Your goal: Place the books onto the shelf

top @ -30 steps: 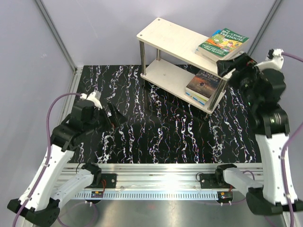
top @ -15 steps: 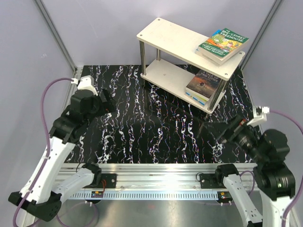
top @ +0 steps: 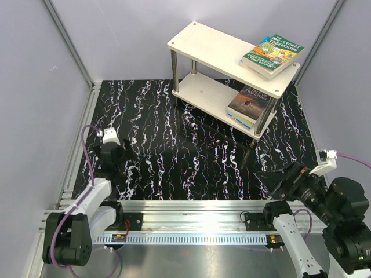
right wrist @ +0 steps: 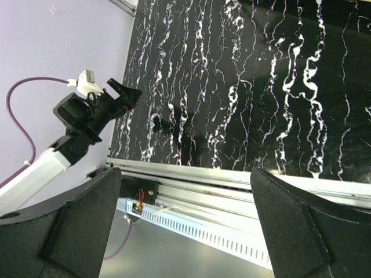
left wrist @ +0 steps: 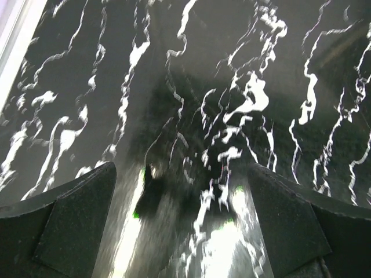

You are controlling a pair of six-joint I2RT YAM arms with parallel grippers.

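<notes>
The shelf [top: 203,43] stands at the back right of the table, two pale boards on silver posts. A small stack of books [top: 272,53] with a green illustrated "Treehouse" cover on top lies on the right end of its upper board. A dark brown book [top: 250,101] lies on the lower board on top of another book. My left gripper [top: 119,162] [left wrist: 182,226] hangs low over the mat at the near left, open and empty. High at the near right, my right gripper [top: 280,180] [right wrist: 185,226] is also open and empty. Both are far from the shelf.
A black mat with white veins [top: 197,150] covers the table. The aluminium rail [top: 191,211] [right wrist: 232,179] with the arm bases runs along the near edge. Pale walls and corner posts close in the left, back and right. The right wrist view shows the left arm [right wrist: 87,113].
My right arm has pulled back from the shelf's right end down to the near right edge. The left arm has folded down to the near left. The books have not moved.
</notes>
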